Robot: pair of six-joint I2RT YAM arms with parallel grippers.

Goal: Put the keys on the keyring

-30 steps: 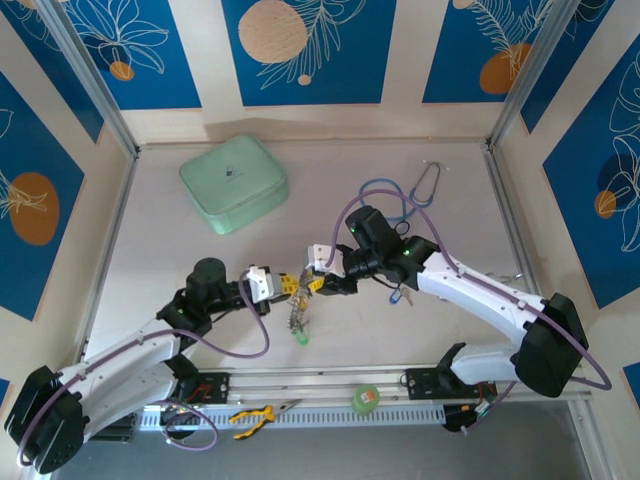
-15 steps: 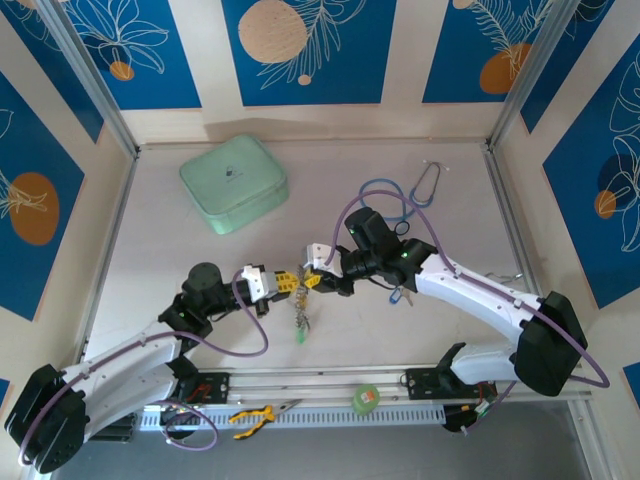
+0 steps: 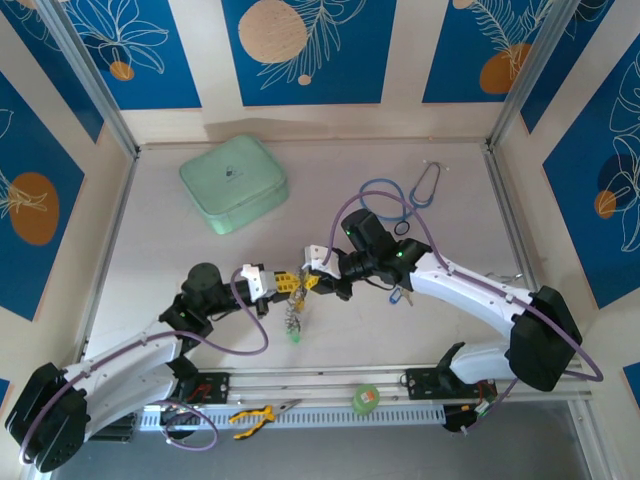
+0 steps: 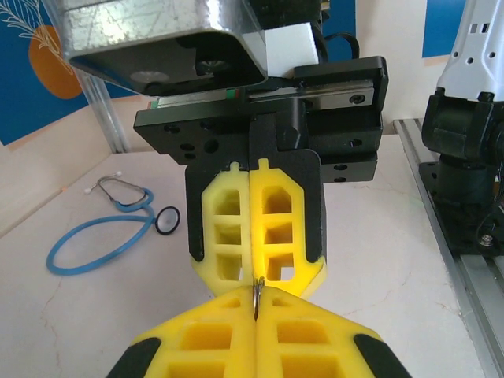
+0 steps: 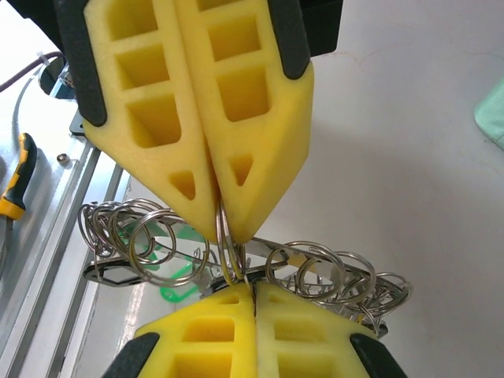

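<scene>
Beyond the keyring (image 3: 294,318), mint case (image 3: 234,183), blue stethoscope (image 3: 398,200), well apart.

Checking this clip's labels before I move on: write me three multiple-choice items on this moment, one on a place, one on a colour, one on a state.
1. Where does the mint-green case lie?
A) far left of the workspace
B) near right
C) between the arm bases
2. What colour is the stethoscope tube?
A) red
B) blue
C) black
3. How is the right tool?
A) wide open
B) shut on nothing
C) shut on a thin metal ring

Key:
1 A, the top view shows it at far left.
2 B, the looped tube is blue.
3 C, its yellow fingers pinch the ring.
</scene>
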